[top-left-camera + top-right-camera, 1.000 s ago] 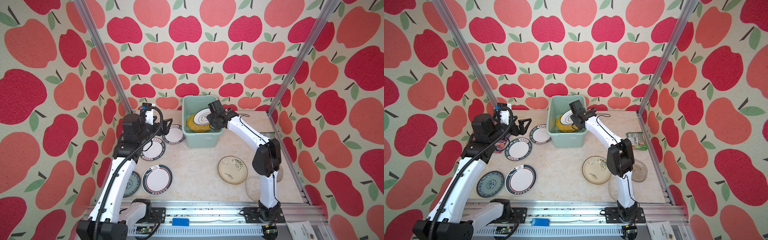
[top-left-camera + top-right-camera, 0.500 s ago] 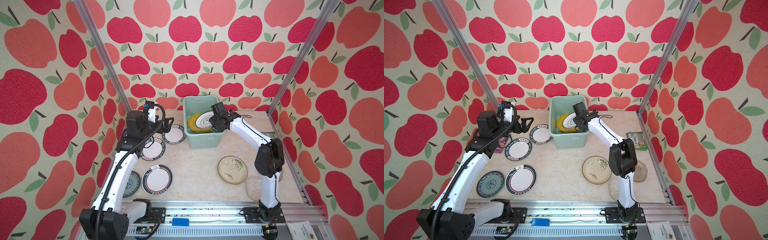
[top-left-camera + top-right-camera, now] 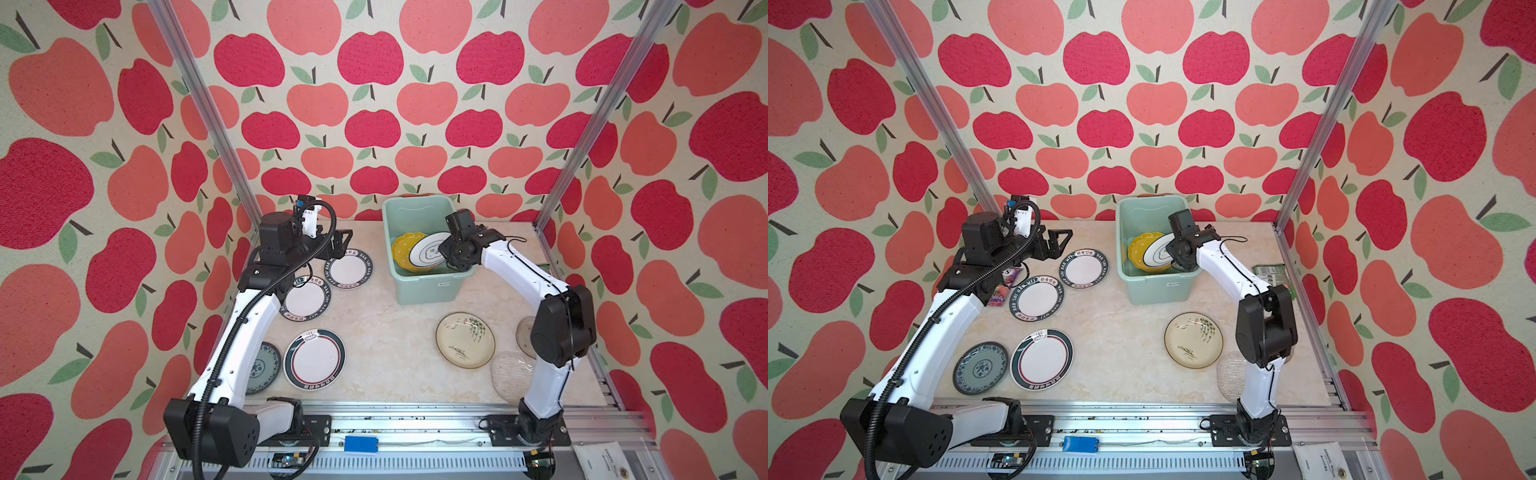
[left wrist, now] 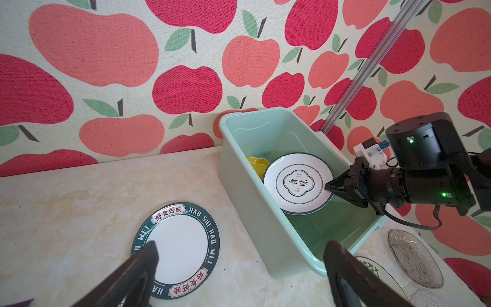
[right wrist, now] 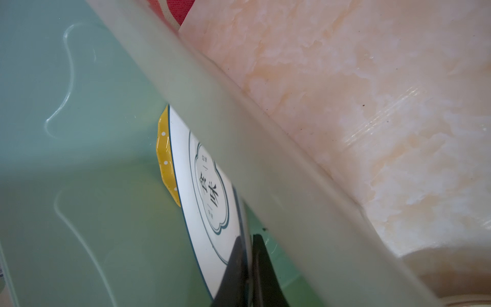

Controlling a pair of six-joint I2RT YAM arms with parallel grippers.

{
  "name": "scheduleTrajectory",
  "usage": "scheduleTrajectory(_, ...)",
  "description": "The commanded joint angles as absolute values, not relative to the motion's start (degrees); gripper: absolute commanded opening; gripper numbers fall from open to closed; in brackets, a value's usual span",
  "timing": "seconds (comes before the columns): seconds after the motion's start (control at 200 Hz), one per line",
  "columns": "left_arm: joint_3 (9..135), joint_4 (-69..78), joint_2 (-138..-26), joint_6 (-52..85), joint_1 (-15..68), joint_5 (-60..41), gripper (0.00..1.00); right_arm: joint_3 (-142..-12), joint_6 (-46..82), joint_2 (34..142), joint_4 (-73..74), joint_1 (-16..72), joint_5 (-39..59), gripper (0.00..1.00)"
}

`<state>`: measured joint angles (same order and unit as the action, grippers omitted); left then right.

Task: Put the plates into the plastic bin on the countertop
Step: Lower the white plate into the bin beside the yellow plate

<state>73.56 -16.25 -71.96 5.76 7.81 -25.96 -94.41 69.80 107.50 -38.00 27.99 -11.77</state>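
the right gripper [image 4: 328,187] is clenched on the rim of a white plate [image 4: 297,183], its fingertips [image 5: 240,248] pinching the edge from both faces. the gripper reaches down past the rim of the bin [image 5: 212,106], and the plate hangs tilted inside it. a yellow plate [image 4: 255,162] sits behind the white plate, partly covered by it; whether the two touch cannot be told. in both top views the bin [image 3: 428,286] [image 3: 1156,291] stands at the back of the countertop [image 3: 386,332], near the wall. the left gripper [image 4: 240,249] is released, jaws wide apart and empty, hanging above a lettered plate [image 4: 176,249] that lies flat just beside the bin. on the left of the countertop there is also a second lettered plate [image 3: 305,299], a ringed plate [image 3: 314,359] and a blue plate [image 3: 980,368], the last partly under the left arm in a top view. on the right lie a cream plate [image 3: 465,340] and a glass plate [image 3: 511,374], with another glass plate [image 4: 414,257] near the right arm. a purple packet [image 3: 1005,284] lies by the left arm, a green packet [image 3: 1271,274] at the right edge.
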Motion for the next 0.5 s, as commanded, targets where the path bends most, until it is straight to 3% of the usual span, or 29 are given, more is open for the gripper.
scheduleTrajectory(0.0,76.51,-18.10,-73.23,4.00,8.34,-25.93,0.99,-98.07,69.63,110.01,-42.03,27.23,-10.32,0.00)
scheduleTrajectory(0.495,76.56,-18.54,-74.32,2.55,8.44,-25.40,0.99,-120.80,86.78,125.50,-54.21,29.84,-10.14,0.00)
